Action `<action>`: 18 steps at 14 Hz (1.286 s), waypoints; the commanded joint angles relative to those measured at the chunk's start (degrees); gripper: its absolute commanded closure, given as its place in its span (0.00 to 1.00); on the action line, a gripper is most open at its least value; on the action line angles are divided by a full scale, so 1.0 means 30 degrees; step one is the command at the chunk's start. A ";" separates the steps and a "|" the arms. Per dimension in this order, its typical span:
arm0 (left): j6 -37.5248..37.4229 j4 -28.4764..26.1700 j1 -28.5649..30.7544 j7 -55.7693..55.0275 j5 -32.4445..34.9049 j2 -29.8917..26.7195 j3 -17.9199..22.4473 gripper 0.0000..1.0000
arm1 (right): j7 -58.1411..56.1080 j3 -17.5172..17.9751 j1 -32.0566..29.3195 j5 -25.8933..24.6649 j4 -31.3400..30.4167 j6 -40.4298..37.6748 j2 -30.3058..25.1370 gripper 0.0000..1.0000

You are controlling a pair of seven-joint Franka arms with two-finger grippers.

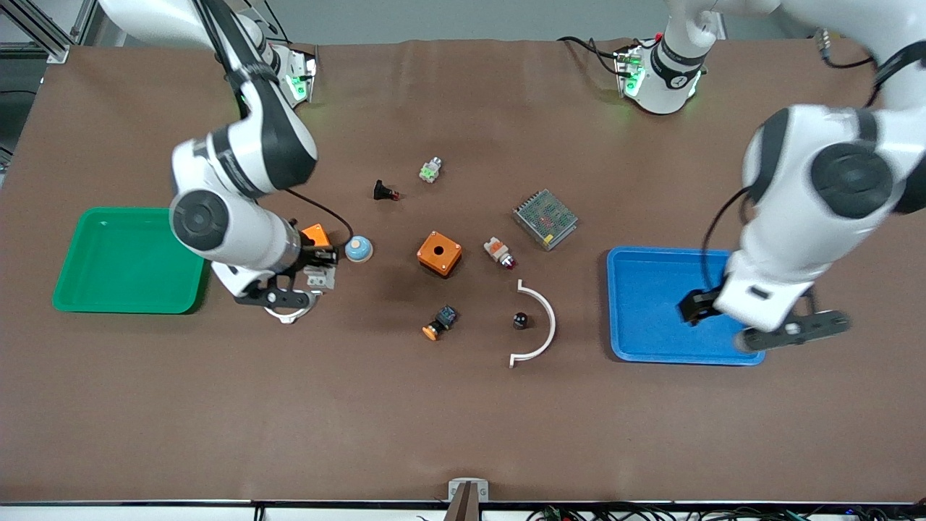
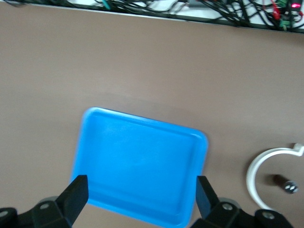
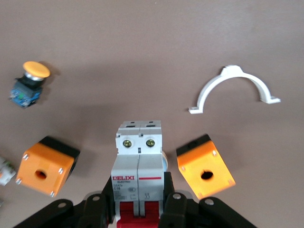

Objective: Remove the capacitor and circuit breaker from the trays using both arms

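The right gripper (image 1: 318, 277) is in the left-centre of the front view, just beside the green tray (image 1: 126, 259). Its fingers are closed on the breaker (image 3: 139, 172), a light-grey block with the word DELIXI and red levers at the end between the fingers. In the right wrist view the breaker stands in the lower middle of the frame, with one orange box (image 3: 205, 166) at the lower right and another orange box (image 3: 46, 165) at the lower left. The white curved clamp (image 3: 233, 89) is in the upper right of this frame and the orange-capped push button (image 3: 29, 82) is in the upper left.

The left gripper (image 1: 731, 318) is in the lower right of the front view, over the blue tray (image 1: 644, 304). Its fingers (image 2: 76, 194) are wide apart and hold nothing; in the left wrist view they stand at the two lower sides of the tray.

The capacitor (image 1: 519, 320) lies on the table in the lower centre of the front view, inside the curve of the white clamp and not touching it. In the left wrist view it is at the lower right edge.

Other parts lie around the middle of the table: a metal mesh box (image 1: 545, 218), a white-and-orange switch (image 1: 500, 252), a black button part (image 1: 383, 192), a small green-and-white part (image 1: 430, 170) and a pale blue dome (image 1: 358, 249).
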 commanded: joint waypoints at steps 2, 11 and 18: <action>-0.2469 -0.0671 0.1419 0.2912 -0.0535 -0.2516 -0.0256 0.00 | 0.0204 -0.0217 0.0907 0.0568 0.0720 0.1371 0.1798 0.74; -0.5259 -0.2455 0.4754 0.4763 -0.2763 -0.6208 -0.2913 0.00 | 0.1901 -0.0216 0.2317 0.1505 0.0486 0.4978 0.4554 0.74; -0.5142 -0.3689 0.4878 0.4851 -0.2852 -0.7355 -0.3097 0.00 | 0.2136 -0.0275 0.2055 0.1271 0.0280 0.4807 0.4439 0.28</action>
